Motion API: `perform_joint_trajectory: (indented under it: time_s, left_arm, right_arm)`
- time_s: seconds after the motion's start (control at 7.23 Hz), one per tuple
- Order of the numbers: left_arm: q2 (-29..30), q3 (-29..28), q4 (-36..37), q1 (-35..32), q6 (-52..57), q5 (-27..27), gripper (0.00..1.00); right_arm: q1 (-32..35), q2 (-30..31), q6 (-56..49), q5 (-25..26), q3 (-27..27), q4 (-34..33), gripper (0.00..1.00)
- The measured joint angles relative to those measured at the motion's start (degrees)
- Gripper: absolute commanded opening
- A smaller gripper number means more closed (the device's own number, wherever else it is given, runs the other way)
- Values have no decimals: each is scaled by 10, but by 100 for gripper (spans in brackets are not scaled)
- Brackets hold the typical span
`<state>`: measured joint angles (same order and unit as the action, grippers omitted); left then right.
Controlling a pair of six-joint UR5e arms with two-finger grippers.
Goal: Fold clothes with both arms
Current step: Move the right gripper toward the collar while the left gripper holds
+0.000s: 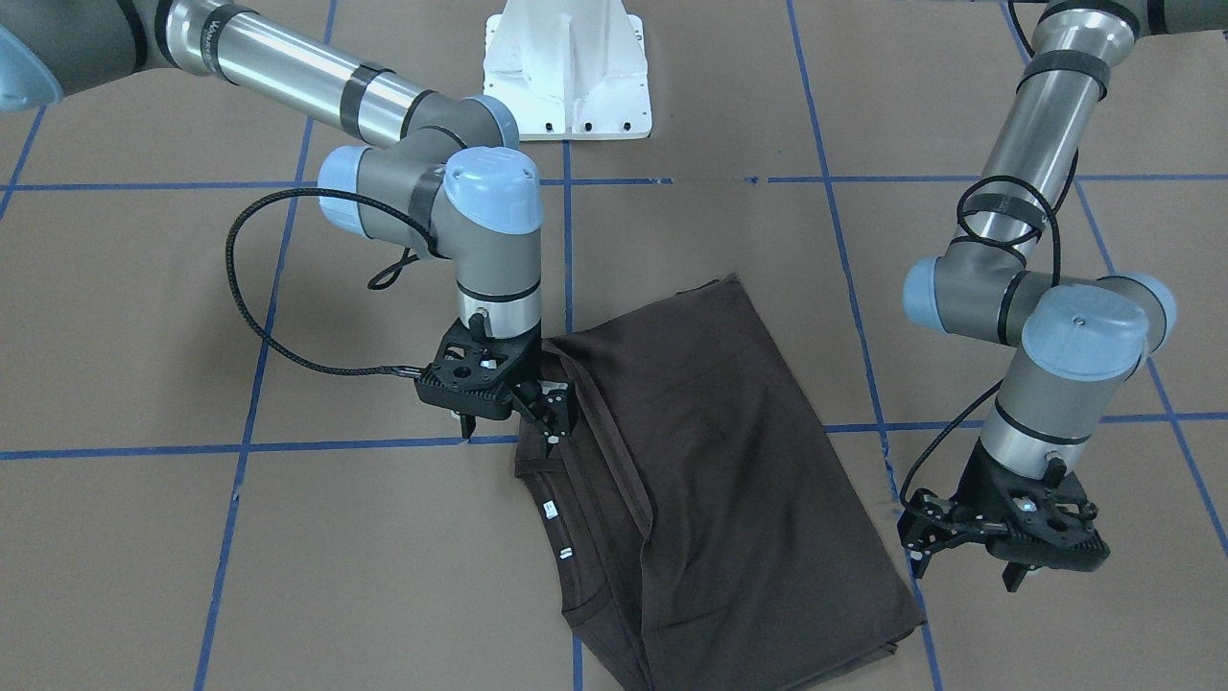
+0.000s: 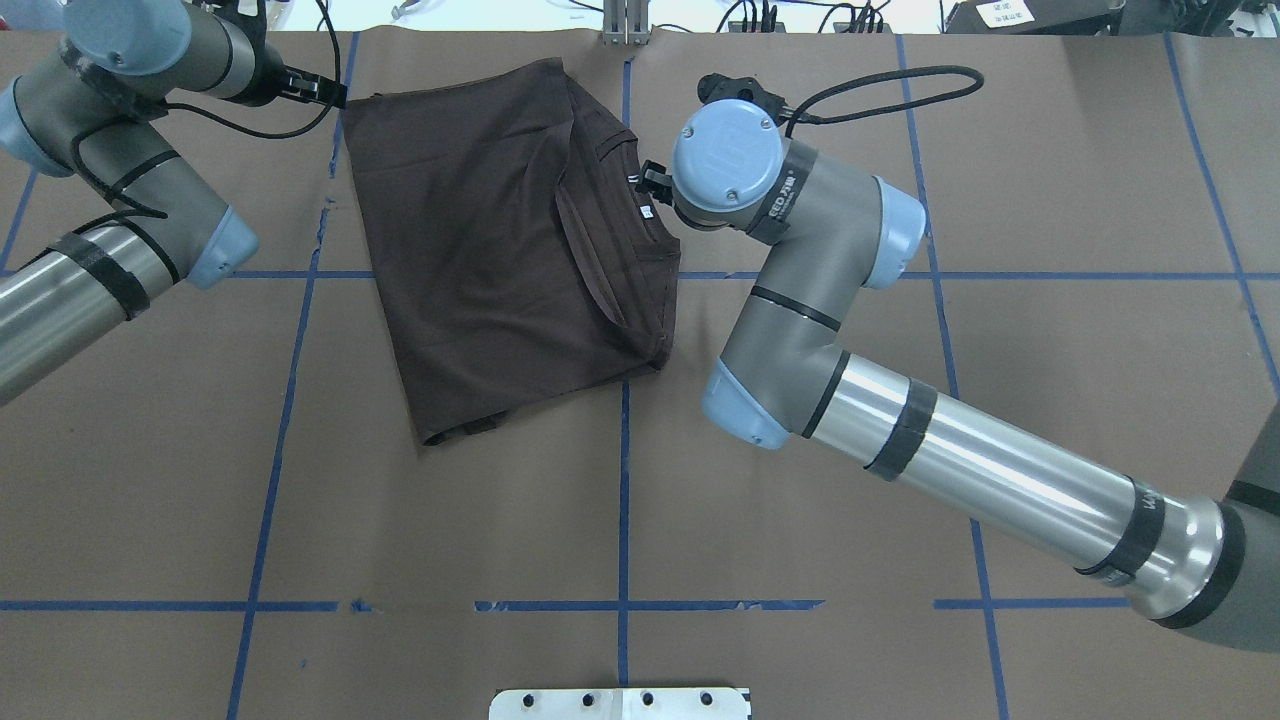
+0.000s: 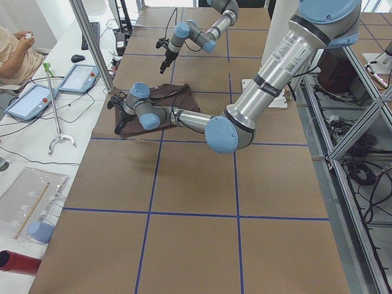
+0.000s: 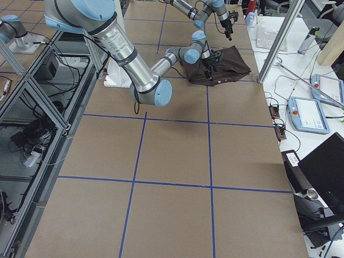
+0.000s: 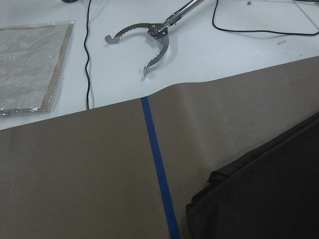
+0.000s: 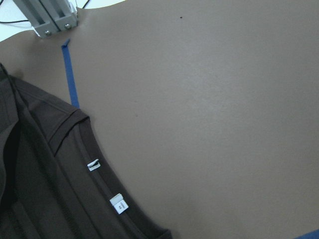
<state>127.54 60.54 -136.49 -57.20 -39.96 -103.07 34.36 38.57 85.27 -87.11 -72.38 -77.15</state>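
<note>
Mid-fold: T-shirt (image 1: 729,451) lies doubled; right gripper (image 1: 509,429) spread above its collar (image 6: 105,185), left gripper (image 1: 962,571) spread just beside it; next probably means pinching edges.

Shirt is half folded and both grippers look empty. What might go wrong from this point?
1. The right gripper hangs open at the collar of the T-shirt, where layers stack; it may pinch only one.
2. The left gripper is open beside the shirt's corner, off the cloth; closing there would likely miss.
</note>
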Motion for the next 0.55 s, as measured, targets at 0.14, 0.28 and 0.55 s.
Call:
perform_joint_trajectory:
  time_s: [0.14, 0.28, 0.55]
  left_arm:
    - [-1, 3, 0, 0, -1, 0, 100]
    - [-1, 5, 0, 1, -1, 0, 100]
    - [-2, 5, -1, 2, -1, 0, 100]
  right_arm:
    - [-9, -8, 0, 7, 26, 20, 79]
    - [-15, -10, 1, 10, 47, 38, 77]
    - [-25, -7, 2, 15, 60, 49, 69]
